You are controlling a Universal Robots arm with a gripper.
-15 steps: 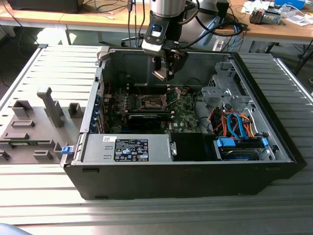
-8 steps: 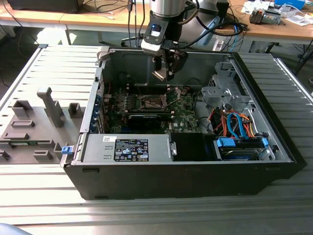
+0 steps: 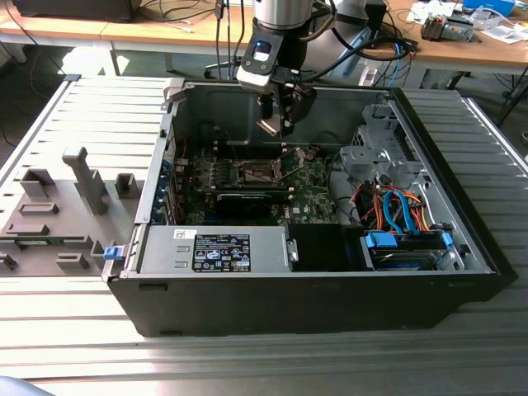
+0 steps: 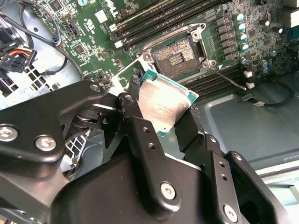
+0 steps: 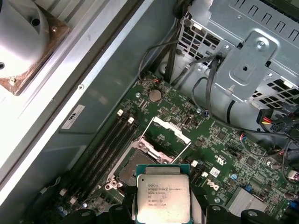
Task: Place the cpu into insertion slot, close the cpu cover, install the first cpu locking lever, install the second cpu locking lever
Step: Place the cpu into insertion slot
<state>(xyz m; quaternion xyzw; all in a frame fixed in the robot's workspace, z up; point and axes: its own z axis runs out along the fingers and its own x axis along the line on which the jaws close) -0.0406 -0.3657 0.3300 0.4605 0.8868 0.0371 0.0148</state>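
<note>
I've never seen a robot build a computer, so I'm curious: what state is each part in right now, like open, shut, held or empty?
gripper: shut on the cpu.
cpu: held in the air above the board, not seated.
insertion slot: empty, contacts exposed.
cpu cover: hinged up, open.
computer case: side open, insides exposed.

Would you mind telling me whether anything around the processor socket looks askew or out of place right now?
Nothing stands out. The gripper holds the cpu by two opposite edges above the board. The insertion slot is bare, with no cable lying over it, and the cpu cover stands swung open beside it.
</note>
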